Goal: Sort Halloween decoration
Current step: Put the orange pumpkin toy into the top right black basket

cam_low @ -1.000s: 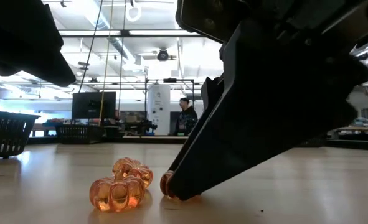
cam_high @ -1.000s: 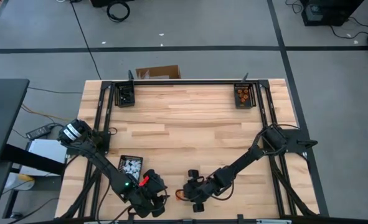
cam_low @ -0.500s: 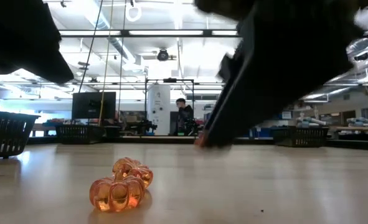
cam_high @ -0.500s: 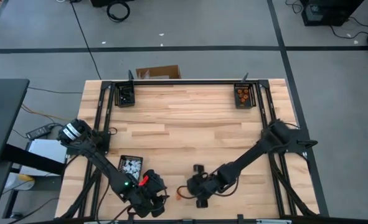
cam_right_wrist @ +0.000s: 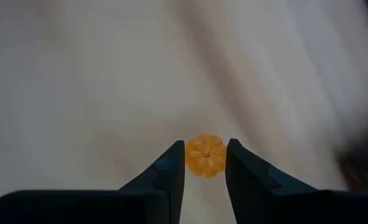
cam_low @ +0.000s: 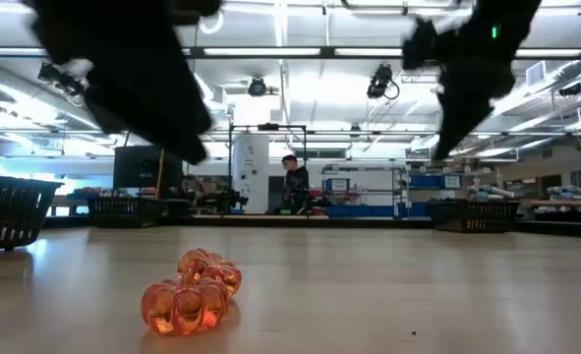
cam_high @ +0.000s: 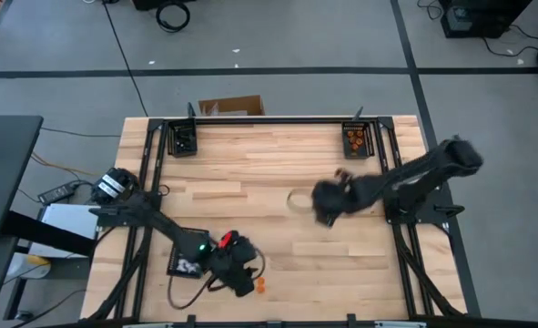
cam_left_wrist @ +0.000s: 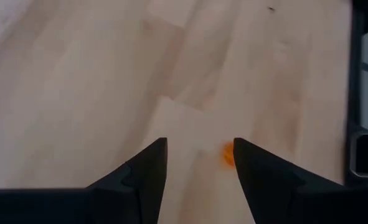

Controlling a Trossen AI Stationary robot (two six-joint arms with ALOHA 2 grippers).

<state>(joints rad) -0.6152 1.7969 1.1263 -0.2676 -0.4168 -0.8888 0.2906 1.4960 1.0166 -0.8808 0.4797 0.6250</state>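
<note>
Two little translucent orange pumpkins (cam_low: 192, 293) sit touching each other on the wooden table (cam_high: 269, 173) near its front edge, ribbed and glossy. A third orange pumpkin (cam_right_wrist: 205, 155) is pinched between the right gripper (cam_right_wrist: 205, 163) fingers. A second ago that gripper was down at the front edge beside the pair; now it's lifted and swung toward the back of the table, with its pumpkin. The left gripper (cam_left_wrist: 199, 163) hangs open above the front edge, one of the pair just beyond its fingers, untouched.

The right gripper (cam_high: 328, 202) is a blur from above, and the far right tray holds orange pumpkins.
</note>
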